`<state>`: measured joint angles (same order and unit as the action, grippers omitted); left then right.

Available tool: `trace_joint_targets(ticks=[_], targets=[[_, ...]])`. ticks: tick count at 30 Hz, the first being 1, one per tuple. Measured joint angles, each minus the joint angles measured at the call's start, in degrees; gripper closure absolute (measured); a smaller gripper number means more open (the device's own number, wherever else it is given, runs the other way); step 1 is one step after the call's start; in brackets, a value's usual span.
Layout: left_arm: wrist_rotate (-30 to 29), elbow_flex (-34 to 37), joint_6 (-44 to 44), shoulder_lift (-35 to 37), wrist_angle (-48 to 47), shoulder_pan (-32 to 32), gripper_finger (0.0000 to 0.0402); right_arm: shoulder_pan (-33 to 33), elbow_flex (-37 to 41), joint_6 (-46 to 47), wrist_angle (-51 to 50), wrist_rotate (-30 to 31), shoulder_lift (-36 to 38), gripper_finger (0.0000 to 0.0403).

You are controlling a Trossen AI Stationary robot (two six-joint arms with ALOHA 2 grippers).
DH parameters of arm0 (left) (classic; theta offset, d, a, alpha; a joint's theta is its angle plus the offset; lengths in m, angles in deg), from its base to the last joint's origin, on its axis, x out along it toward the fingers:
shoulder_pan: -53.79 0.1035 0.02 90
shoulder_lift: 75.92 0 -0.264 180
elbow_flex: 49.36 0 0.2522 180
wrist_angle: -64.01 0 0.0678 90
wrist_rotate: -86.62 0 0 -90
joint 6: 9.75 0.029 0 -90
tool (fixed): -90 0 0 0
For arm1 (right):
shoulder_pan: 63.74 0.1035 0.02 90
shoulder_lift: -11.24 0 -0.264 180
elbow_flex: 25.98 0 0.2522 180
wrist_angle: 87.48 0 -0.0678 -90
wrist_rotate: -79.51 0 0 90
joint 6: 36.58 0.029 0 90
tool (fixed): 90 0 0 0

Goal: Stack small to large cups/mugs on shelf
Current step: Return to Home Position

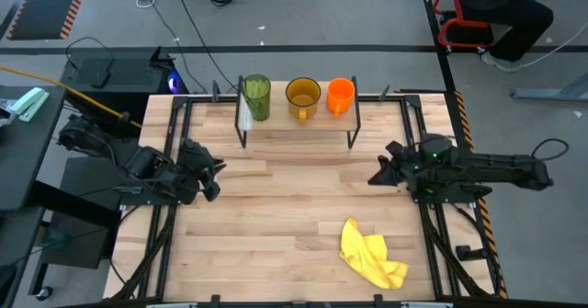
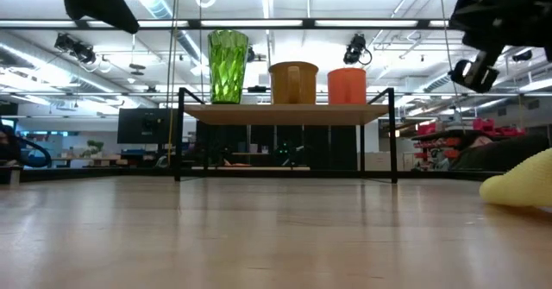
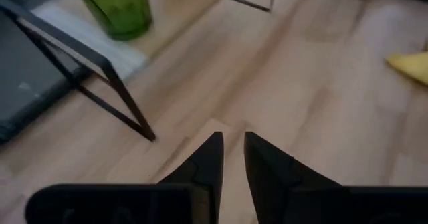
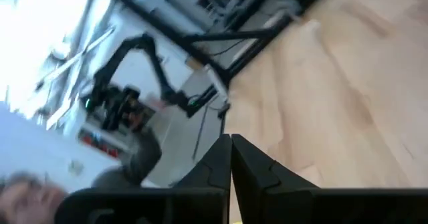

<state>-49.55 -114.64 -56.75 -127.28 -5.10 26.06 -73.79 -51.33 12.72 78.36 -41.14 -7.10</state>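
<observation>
Three vessels stand upright in a row on the plank top of the shelf (image 1: 299, 131) (image 2: 285, 113) at the table's far side. From left to right they are the green tumbler (image 1: 256, 96) (image 2: 228, 65) (image 3: 117, 10), the amber mug (image 1: 303, 96) (image 2: 293, 82) and the orange cup (image 1: 340, 94) (image 2: 348, 85). My left gripper (image 1: 216, 173) (image 3: 232, 147) hovers near the shelf's left legs, open by a narrow gap and holding nothing. My right gripper (image 1: 375, 177) (image 4: 231, 144) hovers on the near side of the shelf's right end, shut and holding nothing.
A crumpled yellow cloth (image 1: 372, 257) (image 2: 522, 185) (image 3: 409, 67) lies on the tabletop toward the near right. The shelf's thin black legs (image 3: 114, 83) stand close ahead of my left gripper. Bare wood lies between the two arms. A person sits beyond the far right corner (image 1: 501, 5).
</observation>
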Motion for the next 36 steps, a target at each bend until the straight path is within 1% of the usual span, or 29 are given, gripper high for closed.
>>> trace_joint_targets(ticks=[2, 3, 5, 7, 9, 12, 15, 17, 18, 20, 22, 25, 27, 29, 33, 36], targets=[[1.56, 0.02, 0.96, -0.01, 0.18, -0.45, 0.0333, 2.58, 0.04, -3.97, 2.44, 0.14, -0.04, 0.0385], [1.48, 0.53, 2.19, -0.18, 1.7, -1.13, 0.0332, 4.14, 0.04, -6.03, 4.53, 0.19, -0.04, 0.0384], [0.76, 1.97, 5.62, -0.28, 7.69, -2.91, 0.0329, 7.87, 0.04, -9.96, 10.94, 1.03, -0.04, 0.0384], [0.41, 4.22, 11.32, -0.2, 17.21, -4.9, 0.0327, 12.32, 0.03, -14.51, 18.34, 2.47, -0.03, 0.0384], [0.75, 7.78, 17.81, -0.19, 27.96, -7.04, 0.0327, 17.21, 0.02, -19.09, 24.32, 2.55, 0.03, 0.0384], [3.0, 12.82, 26.45, -0.24, 41.28, -9.42, 0.0331, 24.58, 0.0, -25.13, 28.13, 2.99, -0.04, 0.0385], [5.28, 16.85, 31.54, 0.65, 50.48, -10.05, 0.0334, 30.93, 0.29, -30.05, 28.93, 8.23, -0.48, 0.0385], [5.63, 19.27, 33.26, 1.7, 52.88, -9.95, 0.0334, 34.45, 2.05, -32.16, 30.6, 12.85, -1.28, 0.0386], [5.64, 20.33, 33.75, 2.52, 53.73, -9.74, 0.0333, 35.98, 3.55, -32.89, 32.39, 14.8, -1.8, 0.0386], [6.16, 22.64, 33.92, 4.49, 55.96, -9.02, 0.033, 38.43, 7.61, -34.21, 39.58, 16.69, -2.92, 0.0386], [8.04, 25.96, 34.92, 6.72, 59.46, -8.14, 0.0327, 39.98, 11.13, -35.9, 46.15, 16.61, -4.01, 0.0386], [13.38, 30.77, 39.89, 10.13, 68.6, -5.88, 0.0324, 40.57, 9.48, -37.53, 44.71, 16.67, -5.08, 0.0386], [17.51, 32.69, 41.91, 12.85, 71.73, -3.84, 0.0325, 40.34, 8.29, -37.78, 44.81, 16.67, -5.74, 0.0386], [21.03, 33.31, 43.35, 15.15, 72.21, -1.59, 0.0327, 39.47, 7.22, -37.21, 43.58, 15.4, -5.79, 0.0386], [25.32, 34.26, 44.78, 19.29, 70.73, 3.11, 0.0332, 36.7, 5.39, -34.98, 40.25, 12.48, -5.79, 0.0386], [28.72, 34.3, 44.94, 22.24, 68.26, 7.12, 0.0332, 33.59, 4.43, -34.44, 40.31, 7.55, -5.74, 0.0386]])
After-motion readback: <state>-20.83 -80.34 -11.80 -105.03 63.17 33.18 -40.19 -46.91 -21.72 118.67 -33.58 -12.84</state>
